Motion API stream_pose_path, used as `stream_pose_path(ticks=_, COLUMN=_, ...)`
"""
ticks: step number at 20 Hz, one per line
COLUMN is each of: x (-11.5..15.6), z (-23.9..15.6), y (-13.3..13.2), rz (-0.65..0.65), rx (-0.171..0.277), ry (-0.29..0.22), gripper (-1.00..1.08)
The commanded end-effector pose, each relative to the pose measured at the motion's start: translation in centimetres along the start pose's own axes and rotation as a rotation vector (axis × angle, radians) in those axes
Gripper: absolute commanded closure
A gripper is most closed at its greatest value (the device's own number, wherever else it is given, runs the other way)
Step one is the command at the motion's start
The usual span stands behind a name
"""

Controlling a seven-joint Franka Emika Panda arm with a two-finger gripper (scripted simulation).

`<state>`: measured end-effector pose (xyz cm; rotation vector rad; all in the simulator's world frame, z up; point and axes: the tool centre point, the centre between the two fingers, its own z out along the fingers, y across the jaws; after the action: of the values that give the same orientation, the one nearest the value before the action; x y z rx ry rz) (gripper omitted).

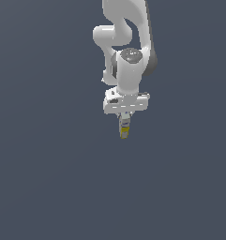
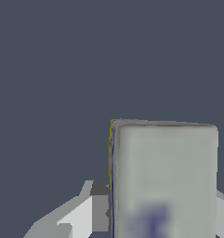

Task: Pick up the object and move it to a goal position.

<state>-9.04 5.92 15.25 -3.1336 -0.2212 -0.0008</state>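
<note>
The object (image 1: 124, 126) is a small narrow box, white-grey at its upper end and yellow at its lower end. In the exterior view it hangs upright below the white hand of my arm. My gripper (image 1: 125, 118) is shut on the box's upper part, with the yellow end sticking out below. In the wrist view the box's white-grey end face (image 2: 164, 181) fills much of the picture, with a blurred dark mark on it and a thin yellow edge. A grey finger (image 2: 92, 204) presses against its side; the other finger is mostly hidden behind the box.
A plain dark grey-blue ground (image 1: 48, 178) fills both views. The white arm (image 1: 126, 42) reaches down from the top of the exterior view. No other objects or goal marker show.
</note>
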Motion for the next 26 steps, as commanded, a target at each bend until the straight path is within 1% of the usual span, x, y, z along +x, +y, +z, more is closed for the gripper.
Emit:
stream_pose_path(ticks=1, x=0.0, z=0.1, y=0.0, rz=0.0, rx=0.0, ry=-0.001, gripper=1.08)
stream_pose_path(ticks=6, x=0.3, z=-0.2, y=0.2, rz=0.0, rx=0.0, ry=0.0, gripper=1.08)
stream_pose_path(ticks=11, x=1.4, z=-0.9, y=1.1, rz=0.0, rx=0.0, ry=0.0, gripper=1.08)
stream_pose_path(ticks=22, x=6.1, z=-3.7, y=4.5, rz=0.0, rx=0.0, ry=0.0, gripper=1.08)
stream_pose_path(ticks=26, x=7.4, z=-4.4, y=5.3, rz=0.0, rx=0.0, ry=0.0, gripper=1.08)
